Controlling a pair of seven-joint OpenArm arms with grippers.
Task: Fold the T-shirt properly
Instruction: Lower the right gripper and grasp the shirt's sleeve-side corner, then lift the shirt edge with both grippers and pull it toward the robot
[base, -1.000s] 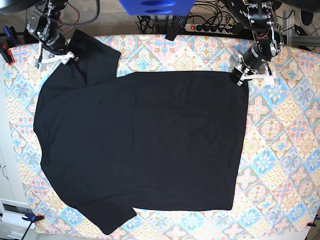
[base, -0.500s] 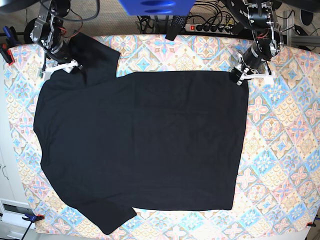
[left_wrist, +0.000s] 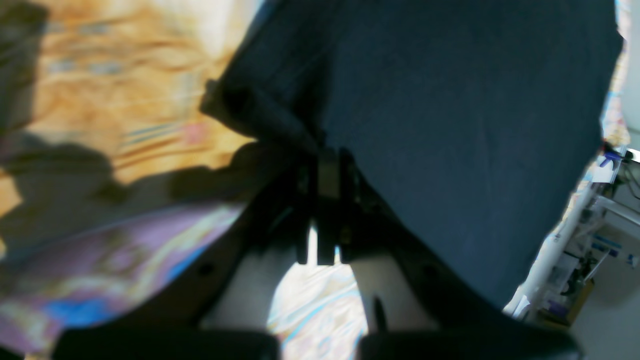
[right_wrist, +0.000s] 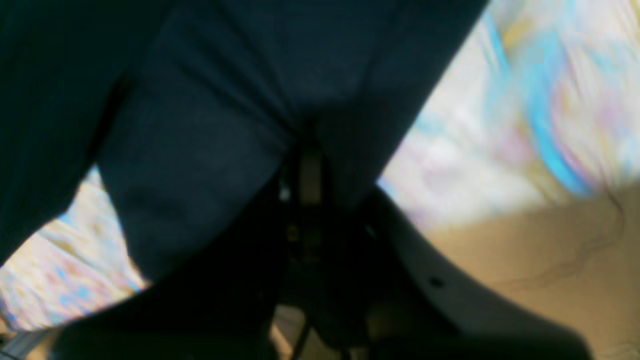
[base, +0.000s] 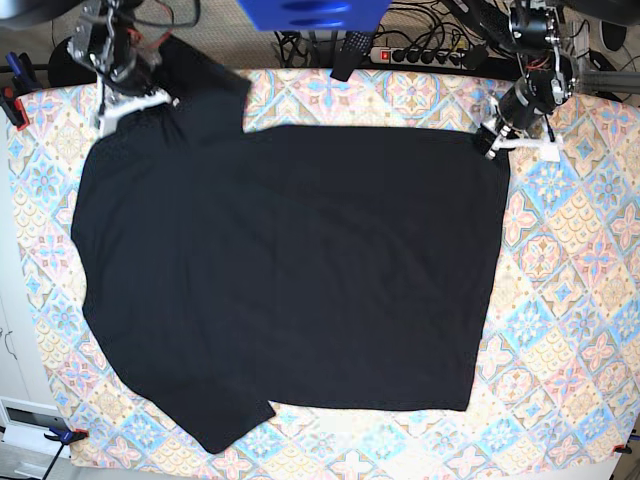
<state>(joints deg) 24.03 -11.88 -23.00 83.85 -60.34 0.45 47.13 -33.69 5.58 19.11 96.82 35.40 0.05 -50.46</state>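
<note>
While the plain black soft cloth T-shirt (base: 290, 280) lies spread on the patterned tablecloth (base: 570, 300), we find the left gripper (base: 497, 141) and right gripper (base: 135, 102) each pinching a far corner; limp fabric needs edge holds.

Even, bright light fills the base view; both wrist views are blurred, with dark shadow on the worktop (left_wrist: 125, 125).

You see a plain black shirt (base: 290, 270) on a bench (base: 570, 300) tiled in pastel pink, blue and orange.
</note>
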